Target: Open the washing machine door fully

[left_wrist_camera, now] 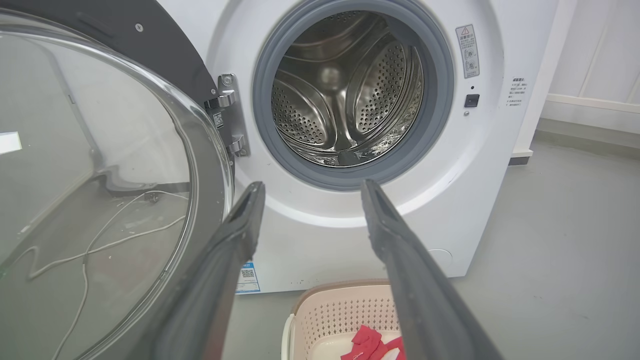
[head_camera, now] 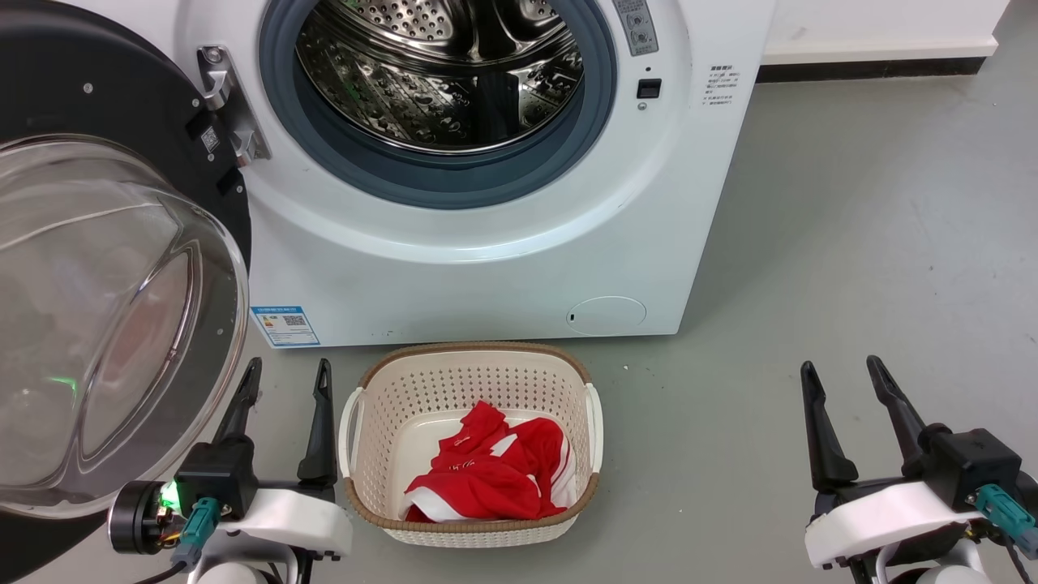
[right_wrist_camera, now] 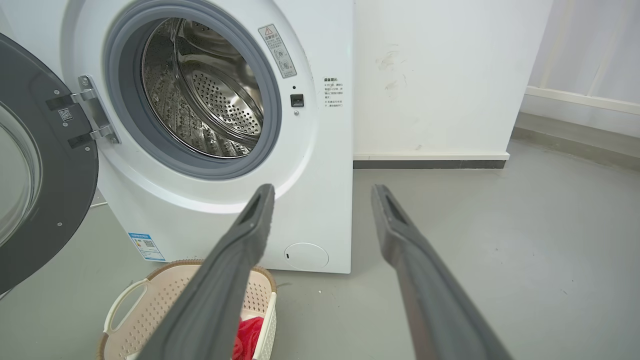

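The white washing machine stands ahead with its steel drum exposed inside a grey rubber ring. Its door, a black disc with a clear bulging glass bowl, is swung out to the left on a metal hinge; it also shows in the left wrist view and the right wrist view. My left gripper is open just right of the door's lower rim, touching nothing. My right gripper is open over the bare floor at the far right.
A beige perforated laundry basket with a red and white garment sits on the grey floor in front of the machine, between my grippers. A white wall with a dark skirting runs behind on the right. A white cable shows through the door glass.
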Robot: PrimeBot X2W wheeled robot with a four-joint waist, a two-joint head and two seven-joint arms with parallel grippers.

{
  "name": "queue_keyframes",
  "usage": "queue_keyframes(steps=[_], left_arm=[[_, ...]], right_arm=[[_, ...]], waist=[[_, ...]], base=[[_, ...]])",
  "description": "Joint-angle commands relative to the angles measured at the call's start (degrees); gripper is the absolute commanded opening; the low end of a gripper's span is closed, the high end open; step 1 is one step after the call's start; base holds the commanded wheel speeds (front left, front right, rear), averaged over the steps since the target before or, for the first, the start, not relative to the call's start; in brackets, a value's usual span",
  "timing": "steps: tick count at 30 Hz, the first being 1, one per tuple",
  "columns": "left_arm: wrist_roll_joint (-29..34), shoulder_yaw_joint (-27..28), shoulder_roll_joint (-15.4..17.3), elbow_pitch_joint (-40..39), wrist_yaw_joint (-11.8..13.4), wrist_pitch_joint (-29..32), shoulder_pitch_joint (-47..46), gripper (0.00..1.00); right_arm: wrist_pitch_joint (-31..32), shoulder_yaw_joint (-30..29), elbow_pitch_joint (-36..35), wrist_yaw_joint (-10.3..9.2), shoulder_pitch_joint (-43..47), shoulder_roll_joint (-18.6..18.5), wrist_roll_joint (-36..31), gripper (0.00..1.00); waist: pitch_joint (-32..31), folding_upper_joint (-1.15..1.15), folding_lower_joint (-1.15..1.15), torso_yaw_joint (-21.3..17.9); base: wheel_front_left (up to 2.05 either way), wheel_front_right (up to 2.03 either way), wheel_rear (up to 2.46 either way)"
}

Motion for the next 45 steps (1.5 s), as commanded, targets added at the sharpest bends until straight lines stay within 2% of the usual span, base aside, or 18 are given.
queue_keyframes(steps=[1,11,12,15,29,45], left_arm=[[-0.06,0.13,0.0,0.04,0.39,-0.12,0.35,1.0],[-0.22,0.51,-0.29,-0.5,0.7,-0.12,0.82,1.0],[-0.12,0.37,-0.21,-0.35,0.49,0.0,0.31,0.0],[-0.65,0.33,-0.46,1.13,0.36,0.3,0.56,0.0],[-16.53,2.22,-1.41,2.03,-1.32,4.43,-0.1,0.0],[-31.68,3.8,-2.37,2.7,-2.95,8.09,-0.63,0.0]], right_arm=[[-0.03,0.13,-0.17,-0.04,0.21,0.11,0.48,1.0],[0.06,0.15,0.08,-0.04,0.16,0.11,0.7,1.0],[0.01,0.12,0.14,0.0,-0.01,0.0,0.34,0.0],[0.0,0.24,1.3,0.0,0.44,0.01,0.87,0.0],[2.14,0.11,3.0,0.0,-0.78,-0.81,18.12,0.0],[4.36,-0.26,4.66,-0.01,-1.93,-1.35,34.1,0.0]], waist=[[0.0,0.0,0.0,0.01],[-0.02,0.0,0.0,-0.02],[-0.02,0.0,0.0,-0.02],[-0.02,0.0,0.0,-0.02],[-0.34,0.0,0.0,0.07],[-0.7,0.0,0.0,0.16]], base=[[0.0,0.0,0.0],[0.0,0.0,0.0],[0.0,0.0,0.0],[0.0,0.0,0.0],[0.0,0.0,0.0],[0.0,0.0,0.0]])
